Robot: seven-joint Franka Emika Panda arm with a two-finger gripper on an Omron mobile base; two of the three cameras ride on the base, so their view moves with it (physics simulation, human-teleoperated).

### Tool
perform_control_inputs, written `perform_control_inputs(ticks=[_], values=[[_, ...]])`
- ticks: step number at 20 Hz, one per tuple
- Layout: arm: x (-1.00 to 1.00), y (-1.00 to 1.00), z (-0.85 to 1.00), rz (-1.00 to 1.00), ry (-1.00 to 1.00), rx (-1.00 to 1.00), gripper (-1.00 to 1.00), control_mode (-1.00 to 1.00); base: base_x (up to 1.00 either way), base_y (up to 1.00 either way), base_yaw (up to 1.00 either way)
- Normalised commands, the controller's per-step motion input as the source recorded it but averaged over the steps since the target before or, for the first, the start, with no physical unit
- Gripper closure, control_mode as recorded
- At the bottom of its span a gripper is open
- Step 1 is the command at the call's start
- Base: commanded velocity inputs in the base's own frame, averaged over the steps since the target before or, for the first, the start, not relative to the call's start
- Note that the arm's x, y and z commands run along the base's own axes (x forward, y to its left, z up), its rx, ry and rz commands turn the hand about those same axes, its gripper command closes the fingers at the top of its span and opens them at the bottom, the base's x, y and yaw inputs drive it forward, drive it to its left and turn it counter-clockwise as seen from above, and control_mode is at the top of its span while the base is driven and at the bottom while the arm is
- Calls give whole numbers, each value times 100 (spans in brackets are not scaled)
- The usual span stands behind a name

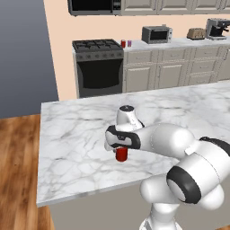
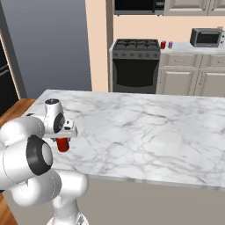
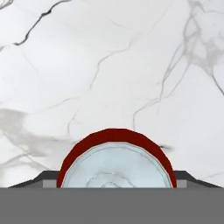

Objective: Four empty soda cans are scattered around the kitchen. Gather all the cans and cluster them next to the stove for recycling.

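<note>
Across the middle of your left base view runs a white marble island top (image 1: 81,134) with grey veins, and one red can (image 1: 121,155) stands upright on it near its front edge. At the upper right, the pale back counter (image 1: 179,43) carries a red can (image 1: 123,43) and a purple can (image 1: 129,43) side by side, a grey toaster oven (image 1: 157,34), a toaster (image 1: 196,33) and a coffee machine (image 1: 217,28).

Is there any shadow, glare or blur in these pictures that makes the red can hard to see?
Left base view: red can sharp, its top hidden under the gripper. Right base view: evenly lit, no glare. Hand view: can's silver top sharp, cut at the bottom edge.
</note>
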Motion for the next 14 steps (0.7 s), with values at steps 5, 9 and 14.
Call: perform_control_inputs(ticks=[5,9,14], values=[[0,0,0,0,0,0,100,-100,0,0,0],[-5,-24,3,0,0,0,100,-100,0,0,0],[-87,-23,63,0,-7,2,100,-100,0,0,0]])
